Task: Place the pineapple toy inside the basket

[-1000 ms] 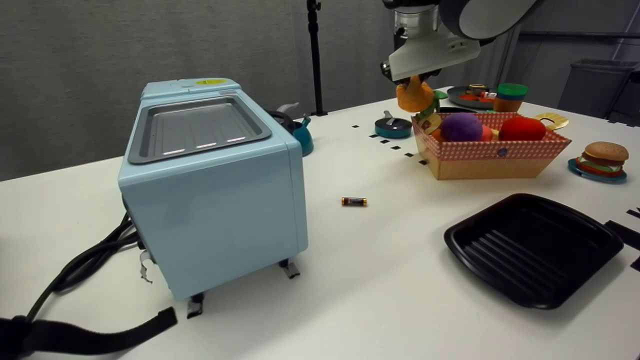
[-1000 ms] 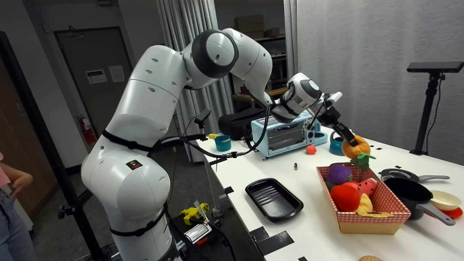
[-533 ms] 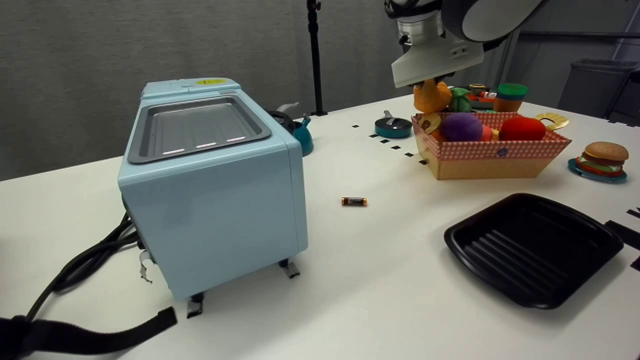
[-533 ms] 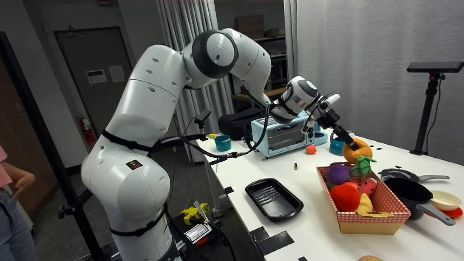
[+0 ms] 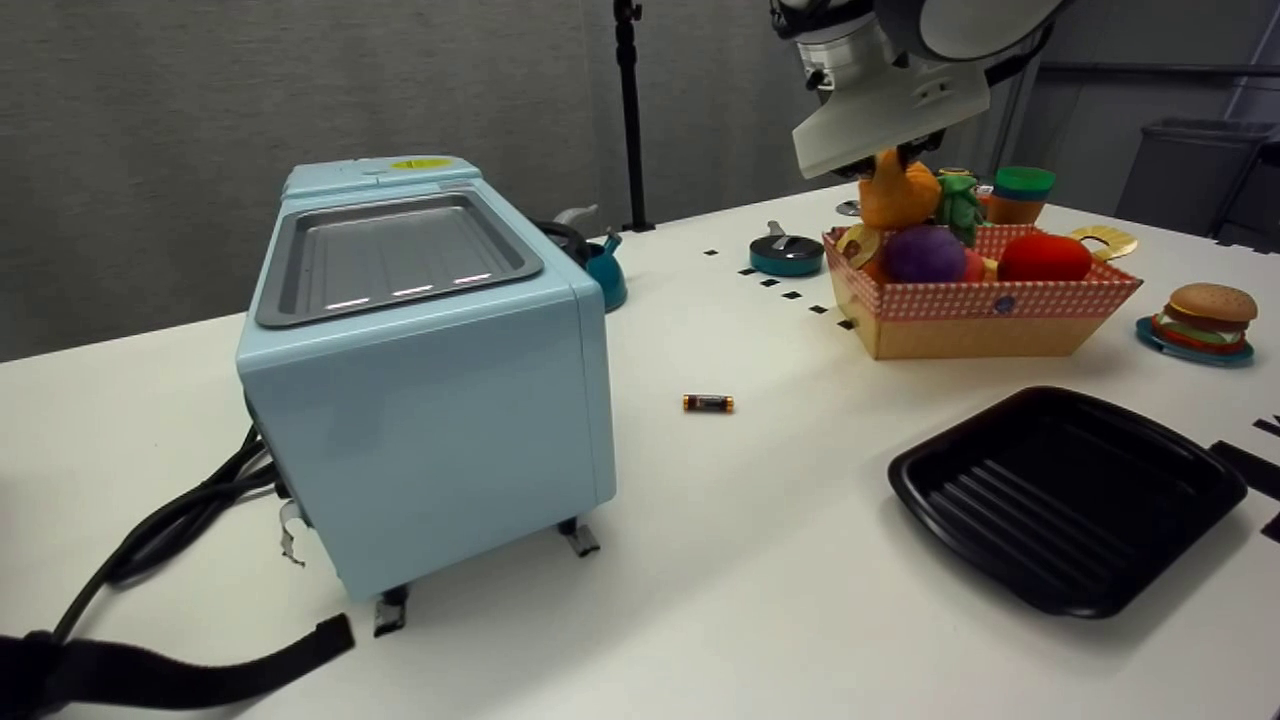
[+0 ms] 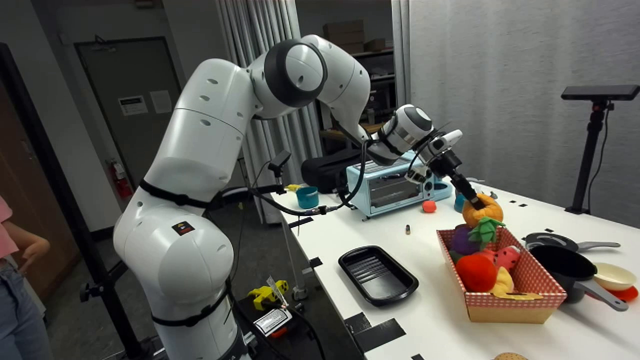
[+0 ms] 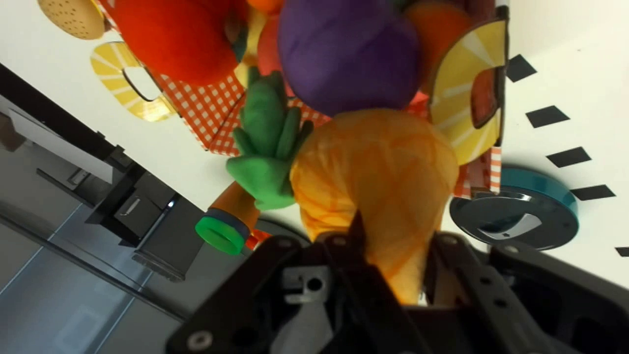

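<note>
The gripper (image 7: 395, 243) has the pineapple toy (image 7: 378, 162) pinched by its bottom end, jaws snug on both sides and the orange squished up between them. It's holding it over one end of the basket (image 5: 975, 340), body at about rim height or a touch above, green leafy tuft (image 7: 266, 147) leaning in. From where I'm standing I honestly can't tell if it's touching the purple toy (image 5: 922, 256) right below, they look that close. Basket's pretty loaded: along with the purple one there's a big red toy (image 5: 1045, 258), a pink spotted toy (image 6: 508, 257) and a yellow toy (image 6: 502, 282) all piled together.

Rest of the white table (image 5: 760, 560): black ridged tray (image 6: 378, 276) alongside the basket with a gap between, dark pot (image 6: 561, 267) just beside the opposite long side, and a toy burger (image 5: 1207, 315) on a teal plate (image 5: 1195, 356) near the end away from the pineapple. A lone battery (image 5: 708, 404) lies between the basket and the light blue toaster oven (image 5: 430, 440). There's also a person (image 6: 21, 300) standing well apart from the table, one elbow bent.
</note>
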`<state>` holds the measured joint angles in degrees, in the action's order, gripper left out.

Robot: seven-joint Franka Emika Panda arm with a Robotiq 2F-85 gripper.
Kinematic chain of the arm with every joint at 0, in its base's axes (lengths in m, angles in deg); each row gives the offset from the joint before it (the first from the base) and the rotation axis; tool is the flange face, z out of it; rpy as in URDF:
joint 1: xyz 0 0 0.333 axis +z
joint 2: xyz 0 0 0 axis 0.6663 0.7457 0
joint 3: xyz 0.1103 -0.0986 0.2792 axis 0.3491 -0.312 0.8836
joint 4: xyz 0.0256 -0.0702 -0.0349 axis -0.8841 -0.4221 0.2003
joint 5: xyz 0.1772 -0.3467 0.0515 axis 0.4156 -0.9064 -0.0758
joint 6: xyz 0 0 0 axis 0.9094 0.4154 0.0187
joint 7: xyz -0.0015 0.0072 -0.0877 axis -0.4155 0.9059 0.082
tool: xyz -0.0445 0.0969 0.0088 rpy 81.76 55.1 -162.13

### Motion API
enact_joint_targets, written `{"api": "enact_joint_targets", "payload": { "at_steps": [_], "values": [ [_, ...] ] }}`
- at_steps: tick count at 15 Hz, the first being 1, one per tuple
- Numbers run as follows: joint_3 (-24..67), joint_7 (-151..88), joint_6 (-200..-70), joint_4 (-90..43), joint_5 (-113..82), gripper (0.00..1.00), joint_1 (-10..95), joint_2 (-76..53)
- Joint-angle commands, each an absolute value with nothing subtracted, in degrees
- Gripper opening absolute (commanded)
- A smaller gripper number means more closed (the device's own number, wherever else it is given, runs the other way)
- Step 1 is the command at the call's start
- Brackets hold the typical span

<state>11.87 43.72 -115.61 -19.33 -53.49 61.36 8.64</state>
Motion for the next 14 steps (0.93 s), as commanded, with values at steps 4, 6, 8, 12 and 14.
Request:
{"api": "enact_joint_targets", "payload": {
  "at_steps": [4,6,8,12,14],
  "values": [
    [13.9,47.8,-104.4,-18.3,-58.5,0.05,60.4,8.1],
    [14.8,47.8,-102.7,-18.3,-59.5,0.05,59.9,8.1],
    [15.8,47.3,-102.2,-18.4,-60.1,0.05,59.3,7.9],
    [17.8,46.4,-103.4,-18.6,-59.6,0.46,57.9,7.5],
    [18.6,46.0,-104.2,-18.8,-59.6,0.59,57.3,7.3]
  ]
}}
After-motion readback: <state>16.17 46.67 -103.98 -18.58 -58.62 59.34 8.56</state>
